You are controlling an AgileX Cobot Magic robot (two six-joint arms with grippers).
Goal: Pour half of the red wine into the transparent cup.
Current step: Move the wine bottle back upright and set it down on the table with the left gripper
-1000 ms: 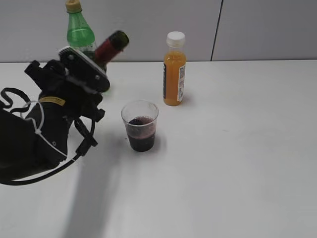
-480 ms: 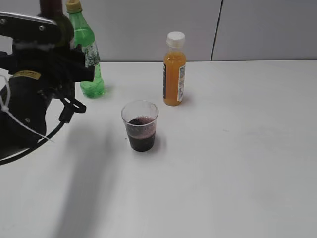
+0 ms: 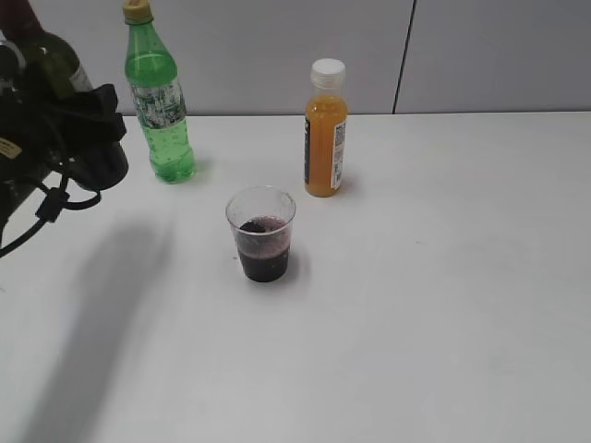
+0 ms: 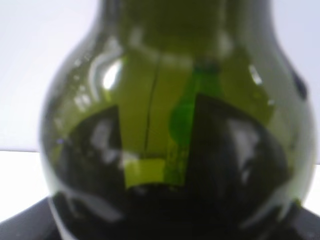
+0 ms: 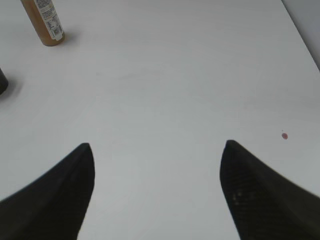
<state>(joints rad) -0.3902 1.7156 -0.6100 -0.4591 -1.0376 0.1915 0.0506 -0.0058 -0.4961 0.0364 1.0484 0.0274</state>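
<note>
The transparent cup (image 3: 262,233) stands mid-table, holding dark red wine in its lower part. My left gripper (image 3: 65,129) is at the far left edge, shut on the dark green wine bottle (image 3: 48,57), which stands nearly upright with its neck cut off by the frame top. In the left wrist view the bottle's shoulder (image 4: 170,125) fills the frame, with dark wine low inside; the jaws show dark at the lower corners. My right gripper (image 5: 156,150) is open and empty above bare table, out of the exterior view.
A green plastic soda bottle (image 3: 159,101) stands at the back left, just right of my left gripper. A small orange juice bottle (image 3: 325,129) stands behind the cup; it also shows in the right wrist view (image 5: 44,21). A small red spot (image 5: 284,135) marks the table.
My left gripper has swung the wine bottle from tilted toward the cup to nearly upright and has drawn back to the left, uncovering the green soda bottle. The cup's wine level is unchanged.
</note>
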